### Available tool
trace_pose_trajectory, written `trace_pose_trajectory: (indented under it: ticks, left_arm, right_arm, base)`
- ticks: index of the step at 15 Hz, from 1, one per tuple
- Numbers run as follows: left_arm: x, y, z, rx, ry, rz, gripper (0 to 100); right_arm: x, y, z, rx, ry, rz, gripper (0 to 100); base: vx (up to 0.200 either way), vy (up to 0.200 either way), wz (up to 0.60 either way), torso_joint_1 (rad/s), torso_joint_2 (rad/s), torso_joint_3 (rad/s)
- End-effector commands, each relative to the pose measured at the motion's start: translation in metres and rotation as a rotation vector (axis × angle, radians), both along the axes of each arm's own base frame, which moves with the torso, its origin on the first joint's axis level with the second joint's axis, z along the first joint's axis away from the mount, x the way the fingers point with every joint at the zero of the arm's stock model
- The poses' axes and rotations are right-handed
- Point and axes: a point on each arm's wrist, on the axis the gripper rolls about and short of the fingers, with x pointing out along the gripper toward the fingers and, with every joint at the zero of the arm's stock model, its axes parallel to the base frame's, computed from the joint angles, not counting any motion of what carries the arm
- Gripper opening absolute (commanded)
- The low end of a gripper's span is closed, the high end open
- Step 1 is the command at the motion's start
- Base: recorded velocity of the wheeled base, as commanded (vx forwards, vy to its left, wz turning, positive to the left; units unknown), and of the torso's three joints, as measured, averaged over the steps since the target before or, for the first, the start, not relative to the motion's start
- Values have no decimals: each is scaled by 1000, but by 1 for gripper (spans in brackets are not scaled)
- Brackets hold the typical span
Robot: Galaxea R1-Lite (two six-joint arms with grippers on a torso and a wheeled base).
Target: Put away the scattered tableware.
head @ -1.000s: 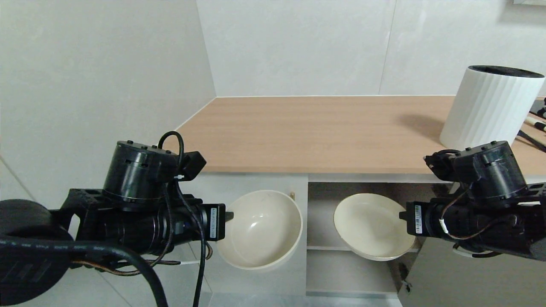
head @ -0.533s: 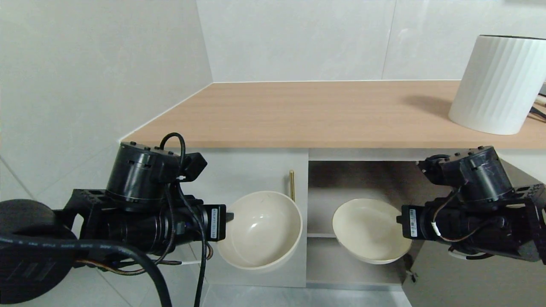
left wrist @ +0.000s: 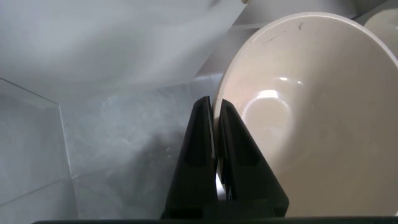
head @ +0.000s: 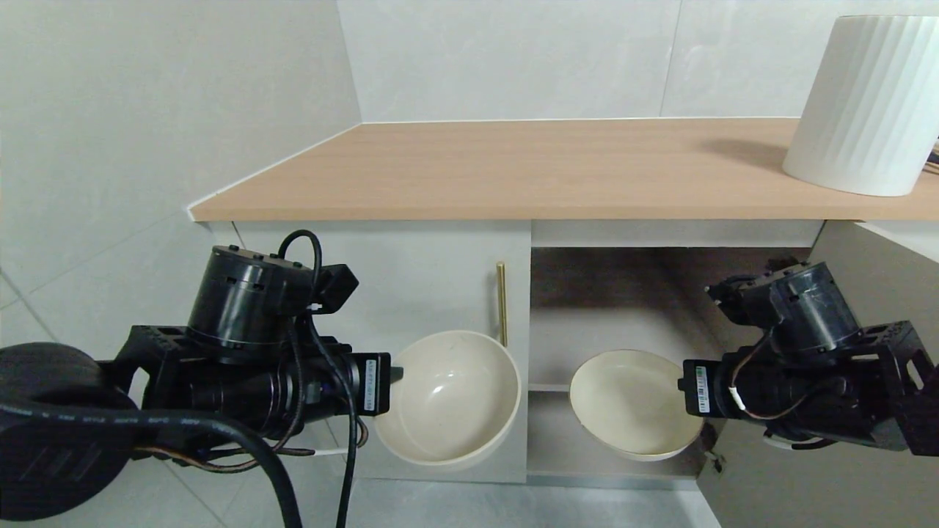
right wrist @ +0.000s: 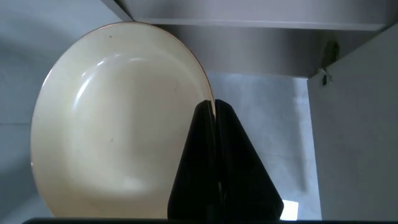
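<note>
The left claw [head: 395, 375] is closed tight on the rim of a cream bowl [head: 451, 400]. Its fingers [left wrist: 202, 134] pinch the edge, one inside and one outside. The bowl is held in the air on its side, with its hollow facing the head camera. It hangs in front of the closed cabinet door [head: 411, 279], just below the gold handle [head: 502, 304].

The right claw [head: 684, 383] is likewise clamped on the rim of a cream plate [head: 631, 403], which is shallower than the bowl. The plate is tilted with its face turned up and forward. It hangs before the open half of the cabinet [head: 609, 293], level with the inner shelf [head: 546, 386] and above the grey floor [head: 513, 506]. Bowl and plate are side by side but apart.

Above the cabinet runs the wooden table [head: 513, 169]. A white ribbed vessel [head: 866, 103] stands on it at the far right.
</note>
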Motion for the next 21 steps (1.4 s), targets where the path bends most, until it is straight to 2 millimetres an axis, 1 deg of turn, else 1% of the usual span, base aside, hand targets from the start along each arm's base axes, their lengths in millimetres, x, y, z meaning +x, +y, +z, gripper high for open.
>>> trace_pose_trajectory:
  ticks: [1,2,4,6,7,8,9,10,11,14,15,16,17,21]
  left_arm:
    - [1,0,-1,2,2,1,0]
    - [0,0,-1,1,3,0,0]
    - [1,-1,0,0,-1,0,0]
    - [1,-1,0,0,-1,0,0]
    - [1,-1,0,0,-1,0,0]
    - [0,0,1,-3,-4,0,0]
    - [0,0,2,-3,-7,0,0]
    - [0,0,2,-3,-7,0,0]
    - [0,0,2,-3,-7,0,0]
    - [0,0,1,-2,-5,0,0]
    - [0,0,1,-2,-5,0,0]
    - [0,0,1,-3,-6,0,0]
    - [-1,0,3,-5,-10,0,0]
    - [-1,1,3,-6,-11,0,0]
  right_arm:
    - [-2,-1,-6,-11,19,1,0]
    - [-1,-1,-8,-13,22,3,0]
    - [11,4,-22,-31,50,-5,0]
    - [42,5,-44,-34,56,-55,0]
    - [59,7,-58,-34,54,-74,0]
    - [72,10,-72,-38,64,-86,0]
    - [81,13,-84,-42,69,-88,0]
    - [84,15,-88,-39,69,-92,0]
    - [95,15,-102,-39,53,-115,0]
    - [110,12,-123,-42,20,-162,0]
    - [120,6,-135,-63,3,-208,0]
    - [126,4,-141,-76,1,-231,0]
    - [136,2,-147,-84,-11,-260,0]
    - [161,-3,-151,-83,-50,-306,0]
  base:
    - [0,0,0,0,0,0]
    - [0,0,0,0,0,0]
    - [0,0,0,0,0,0]
    - [0,0,0,0,0,0]
    - [0,0,0,0,0,0]
    - [0,0,0,0,0,0]
    - [0,0,0,0,0,0]
    - [0,0,0,0,0,0]
    - [0,0,0,0,0,0]
    - [0,0,0,0,0,0]
    - [0,0,0,0,0,0]
    - [0,0,0,0,0,0]
    - [0,0,0,0,0,0]
    - [0,0,0,0,0,0]
